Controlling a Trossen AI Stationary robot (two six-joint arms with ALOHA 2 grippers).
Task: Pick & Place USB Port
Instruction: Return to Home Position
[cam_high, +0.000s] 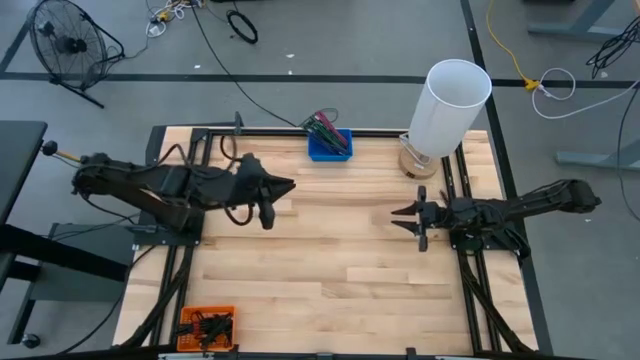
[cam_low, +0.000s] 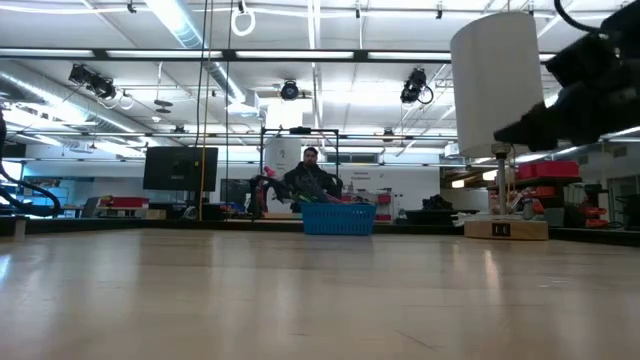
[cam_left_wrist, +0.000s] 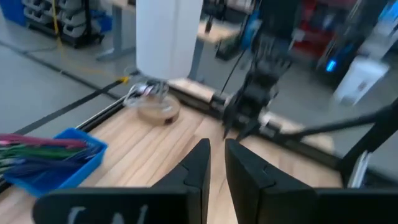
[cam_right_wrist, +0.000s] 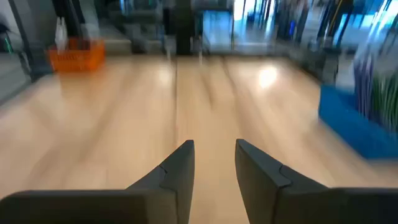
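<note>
A wooden table (cam_high: 330, 270) seen from above, with two dark robot arms reaching in from either side. The left claw (cam_high: 290, 185) hangs over the left middle of the table, pointing right. Its two fingers (cam_left_wrist: 196, 165) stand a narrow gap apart with nothing between them. The right claw (cam_high: 402, 218) hangs over the right middle, pointing left toward the other claw and well apart from it. Its fingers (cam_right_wrist: 180, 165) are spread wider and also hold nothing.

An orange basket (cam_high: 207, 310) sits at the near left corner of the table. A tangle of black cables (cam_high: 208, 324) lies inside it (single cables cannot be told apart). At the far edge, near the middle, is a blue basket (cam_high: 325, 155) with coloured things in it. To its right, at the far right corner, stands a tall white lamp (cam_high: 452, 100) on a round wooden base (cam_high: 412, 162). From table height, a person (cam_low: 310, 172) shows in the room beyond the blue basket.
</note>
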